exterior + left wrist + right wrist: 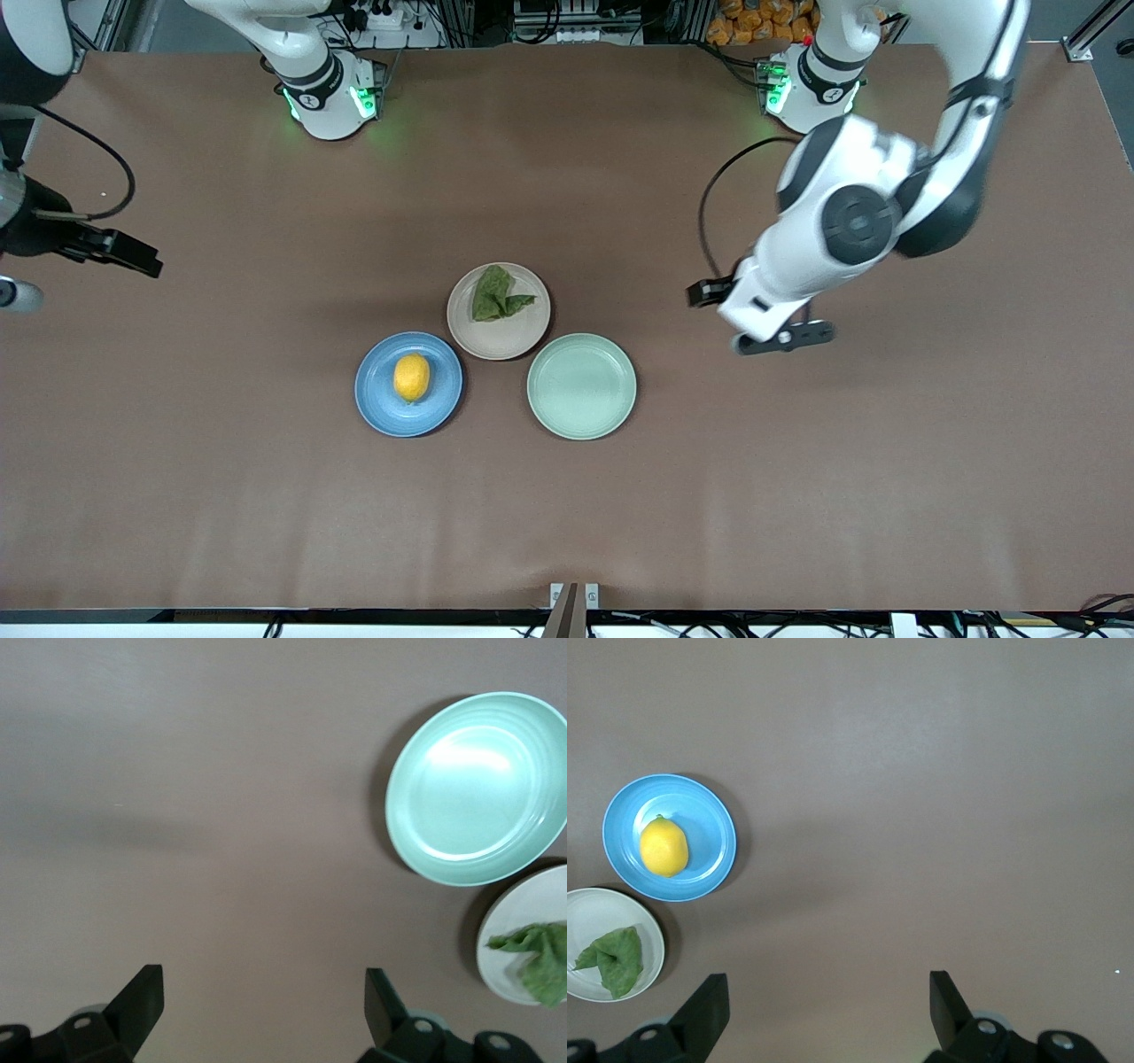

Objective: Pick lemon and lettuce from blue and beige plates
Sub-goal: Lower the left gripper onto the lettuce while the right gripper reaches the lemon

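Observation:
The lemon (411,377) lies on the blue plate (376,392). The lettuce (498,294) lies on the beige plate (507,338), which is close to the blue plate and is farther from the front camera. My left gripper (781,338) is open and empty over bare table toward the left arm's end, apart from the plates. My right gripper (133,257) is open and empty over bare table at the right arm's end. The right wrist view (828,1001) shows the lemon (664,846), the blue plate (707,819) and the lettuce (616,958). The left wrist view (264,997) shows the lettuce (542,958).
A pale mint-green plate (581,386), with nothing on it, lies beside the beige plate toward the left arm's end; it also shows in the left wrist view (478,788). The brown table (797,487) spreads wide around the three plates.

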`<action>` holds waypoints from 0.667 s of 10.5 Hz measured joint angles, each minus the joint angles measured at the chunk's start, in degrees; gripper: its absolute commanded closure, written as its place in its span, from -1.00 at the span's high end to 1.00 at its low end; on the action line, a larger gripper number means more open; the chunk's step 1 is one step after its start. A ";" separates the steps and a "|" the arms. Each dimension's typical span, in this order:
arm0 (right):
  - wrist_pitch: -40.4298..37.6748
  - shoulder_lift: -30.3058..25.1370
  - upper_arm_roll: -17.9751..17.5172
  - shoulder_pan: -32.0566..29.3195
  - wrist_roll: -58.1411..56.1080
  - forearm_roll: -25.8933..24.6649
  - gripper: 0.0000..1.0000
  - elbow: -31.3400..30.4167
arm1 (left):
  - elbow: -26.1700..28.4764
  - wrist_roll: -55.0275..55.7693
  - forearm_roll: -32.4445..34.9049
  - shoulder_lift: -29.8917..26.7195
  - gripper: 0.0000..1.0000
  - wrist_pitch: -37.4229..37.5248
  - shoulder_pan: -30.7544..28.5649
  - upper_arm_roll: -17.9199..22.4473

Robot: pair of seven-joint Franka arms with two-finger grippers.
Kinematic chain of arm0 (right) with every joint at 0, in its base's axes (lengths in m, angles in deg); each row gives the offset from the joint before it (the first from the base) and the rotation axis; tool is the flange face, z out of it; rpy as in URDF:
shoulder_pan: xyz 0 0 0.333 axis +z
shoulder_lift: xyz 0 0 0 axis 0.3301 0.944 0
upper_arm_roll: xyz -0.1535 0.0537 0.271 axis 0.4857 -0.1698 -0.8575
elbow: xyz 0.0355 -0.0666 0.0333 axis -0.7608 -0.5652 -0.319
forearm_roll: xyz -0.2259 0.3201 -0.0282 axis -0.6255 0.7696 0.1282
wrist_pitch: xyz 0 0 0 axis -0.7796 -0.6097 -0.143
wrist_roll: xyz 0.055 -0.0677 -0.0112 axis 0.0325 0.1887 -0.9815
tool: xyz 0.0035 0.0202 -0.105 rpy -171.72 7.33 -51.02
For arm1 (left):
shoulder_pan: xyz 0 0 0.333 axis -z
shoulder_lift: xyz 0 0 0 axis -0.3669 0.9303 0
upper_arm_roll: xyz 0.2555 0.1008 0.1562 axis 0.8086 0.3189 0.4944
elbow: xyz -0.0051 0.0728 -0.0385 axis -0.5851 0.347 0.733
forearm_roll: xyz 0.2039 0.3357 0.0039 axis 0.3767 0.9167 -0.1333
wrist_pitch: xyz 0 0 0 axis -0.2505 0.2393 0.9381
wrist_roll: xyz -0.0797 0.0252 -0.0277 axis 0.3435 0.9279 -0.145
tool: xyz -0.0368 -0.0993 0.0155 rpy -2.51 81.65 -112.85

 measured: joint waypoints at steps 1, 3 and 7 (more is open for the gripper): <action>0.17 0.68 -0.24 0.38 0.00 0.35 1.00 -0.01 | -1.15 3.87 1.39 2.31 1.00 -1.89 2.01 0.01; 1.14 2.35 -0.57 1.57 0.00 1.52 1.00 -0.02 | -2.35 8.86 2.73 4.93 1.00 -4.84 5.74 0.02; 6.12 6.37 -0.65 3.82 0.42 1.85 1.00 -0.03 | -2.85 16.79 2.95 8.95 1.00 -11.81 13.01 0.20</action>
